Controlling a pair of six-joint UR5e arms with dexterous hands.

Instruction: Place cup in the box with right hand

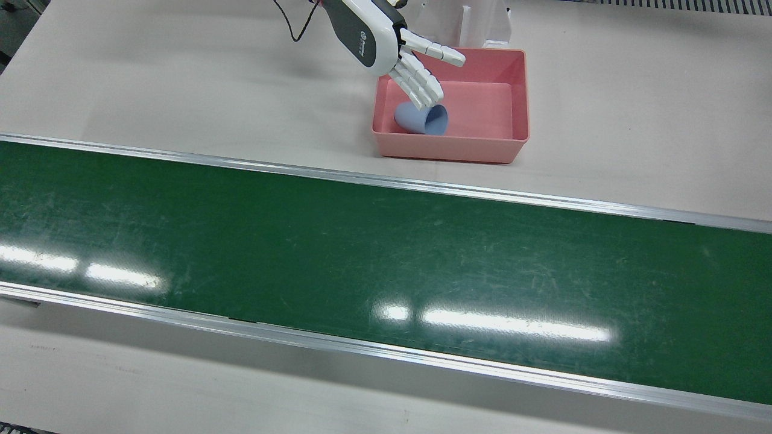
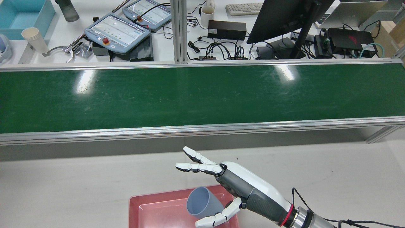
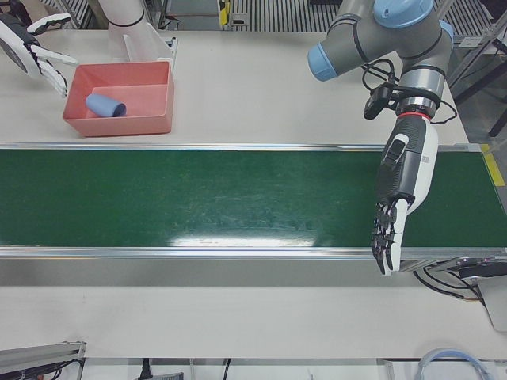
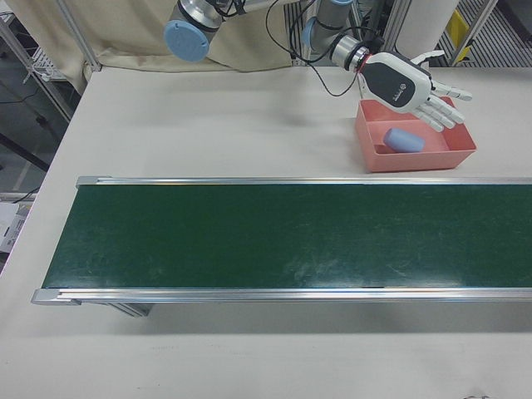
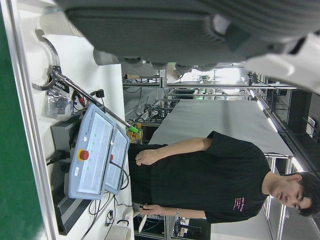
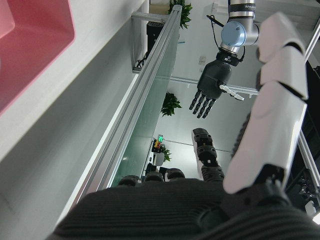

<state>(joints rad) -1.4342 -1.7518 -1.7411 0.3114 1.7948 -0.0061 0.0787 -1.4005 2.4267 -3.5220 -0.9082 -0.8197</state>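
Observation:
A blue cup [image 1: 421, 118] lies on its side inside the pink box [image 1: 517, 96], at the box's corner nearest my right hand; it also shows in the rear view [image 2: 202, 202] and the right-front view [image 4: 403, 140]. My right hand [image 1: 392, 48] hovers open just above the cup and the box's edge, fingers spread, holding nothing; it shows in the rear view [image 2: 221, 186] too. My left hand [image 3: 396, 202] hangs open over the far end of the green conveyor belt [image 1: 362, 259], fingers pointing down, empty.
The belt runs across the table between two aluminium rails. A white bracket [image 1: 482, 24] stands just behind the box. Beyond the belt in the rear view are teach pendants [image 2: 117, 31], a monitor [image 2: 284, 19] and cables.

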